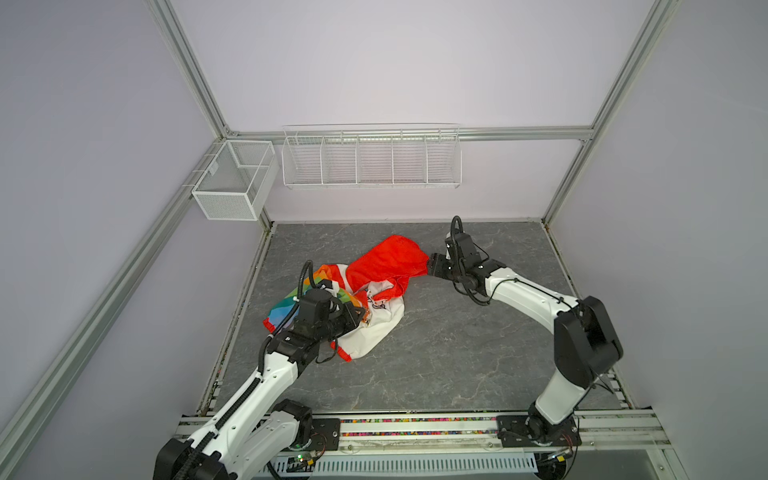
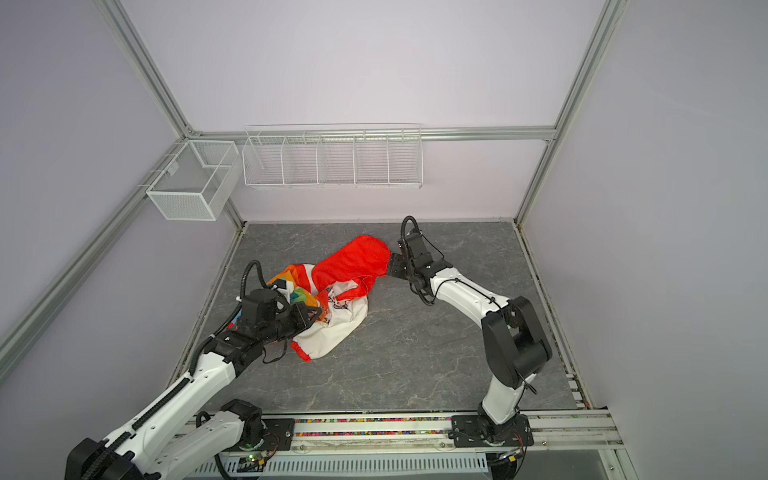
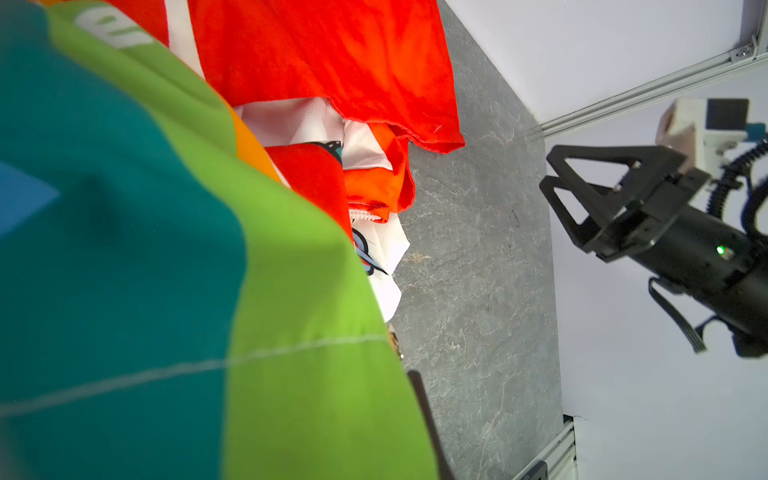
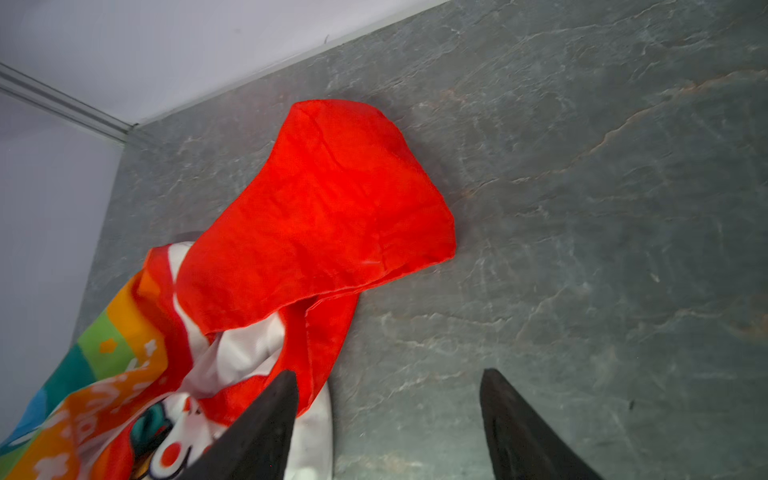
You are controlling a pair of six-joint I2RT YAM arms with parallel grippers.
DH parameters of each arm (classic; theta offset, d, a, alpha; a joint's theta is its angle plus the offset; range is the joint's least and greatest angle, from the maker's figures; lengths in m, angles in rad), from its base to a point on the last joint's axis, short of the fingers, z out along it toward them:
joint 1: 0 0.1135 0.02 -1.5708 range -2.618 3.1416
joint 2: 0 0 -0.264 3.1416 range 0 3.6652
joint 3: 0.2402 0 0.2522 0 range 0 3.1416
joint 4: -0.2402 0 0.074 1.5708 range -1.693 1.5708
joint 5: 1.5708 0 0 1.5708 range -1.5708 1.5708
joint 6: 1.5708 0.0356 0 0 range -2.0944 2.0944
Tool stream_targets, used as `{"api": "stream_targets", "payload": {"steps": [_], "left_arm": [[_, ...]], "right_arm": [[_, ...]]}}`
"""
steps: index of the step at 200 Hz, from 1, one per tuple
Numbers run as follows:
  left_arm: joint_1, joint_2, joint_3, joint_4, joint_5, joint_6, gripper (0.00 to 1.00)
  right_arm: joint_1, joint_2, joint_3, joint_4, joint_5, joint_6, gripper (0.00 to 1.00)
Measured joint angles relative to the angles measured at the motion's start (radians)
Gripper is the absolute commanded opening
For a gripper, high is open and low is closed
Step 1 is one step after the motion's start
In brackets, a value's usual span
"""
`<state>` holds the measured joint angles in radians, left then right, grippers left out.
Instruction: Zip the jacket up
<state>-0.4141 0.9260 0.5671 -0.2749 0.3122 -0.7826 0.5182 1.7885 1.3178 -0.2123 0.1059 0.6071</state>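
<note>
Jacket bunched, nowhere near zipped!
The jacket point(image 1: 384, 318) lies crumpled left of centre on the counter point(image 1: 457, 357); left hand point(image 1: 358, 312) pressed together, apparently pinching its front to anchor it, right hand point(image 4: 388, 374) spread beside the red hood point(image 1: 390, 262), free to straighten.

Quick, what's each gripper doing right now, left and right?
Left gripper: shut, pinching the jacket fabric.
Right gripper: jaws open, holding nothing, beside the red hood.
</note>
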Motion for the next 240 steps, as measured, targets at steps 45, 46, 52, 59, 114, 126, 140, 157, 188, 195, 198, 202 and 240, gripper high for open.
{"api": "stream_targets", "payload": {"steps": [45, 46, 52, 59, 114, 126, 140, 157, 188, 195, 198, 202, 240], "left_arm": [[0.0, -0.032, -0.03, -0.023, 0.033, -0.009, 0.0], [0.0, -0.032, -0.031, -0.023, 0.033, -0.009, 0.0], [0.0, -0.037, -0.033, -0.024, 0.035, -0.01, 0.0], [0.0, -0.04, -0.035, -0.024, 0.039, -0.011, 0.0], [0.0, -0.042, -0.051, -0.023, 0.066, -0.025, 0.0], [0.0, -0.039, -0.051, -0.023, 0.072, -0.025, 0.0], [0.0, -0.037, -0.051, -0.024, 0.076, -0.025, 0.0], [0.0, -0.036, -0.051, -0.026, 0.079, -0.025, 0.0], [0.0, -0.036, -0.052, -0.03, 0.078, -0.025, 0.0], [0.0, -0.037, -0.055, -0.029, 0.078, -0.025, 0.0], [0.0, -0.037, -0.056, -0.03, 0.078, -0.025, 0.0], [0.0, -0.037, -0.058, -0.031, 0.078, -0.025, 0.0], [0.0, -0.036, -0.07, -0.035, 0.077, -0.024, 0.0]], "right_arm": [[-0.083, 0.227, 0.195, -0.011, -0.118, -0.082, 0.71], [-0.084, 0.23, 0.197, -0.011, -0.12, -0.083, 0.71], [-0.09, 0.257, 0.218, -0.012, -0.135, -0.089, 0.71], [-0.097, 0.287, 0.24, -0.012, -0.154, -0.093, 0.71], [-0.105, 0.465, 0.39, -0.024, -0.266, -0.107, 0.63], [-0.105, 0.489, 0.411, -0.024, -0.287, -0.101, 0.61], [-0.105, 0.514, 0.427, -0.023, -0.308, -0.094, 0.55], [-0.106, 0.533, 0.439, -0.023, -0.332, -0.081, 0.42], [-0.112, 0.541, 0.452, -0.023, -0.373, -0.077, 0.17], [-0.116, 0.541, 0.452, -0.02, -0.383, -0.076, 0.13], [-0.117, 0.541, 0.452, -0.019, -0.385, -0.067, 0.11], [-0.12, 0.541, 0.451, -0.017, -0.39, -0.074, 0.09], [-0.158, 0.472, 0.356, 0.011, -0.418, -0.061, 0.07]]}}
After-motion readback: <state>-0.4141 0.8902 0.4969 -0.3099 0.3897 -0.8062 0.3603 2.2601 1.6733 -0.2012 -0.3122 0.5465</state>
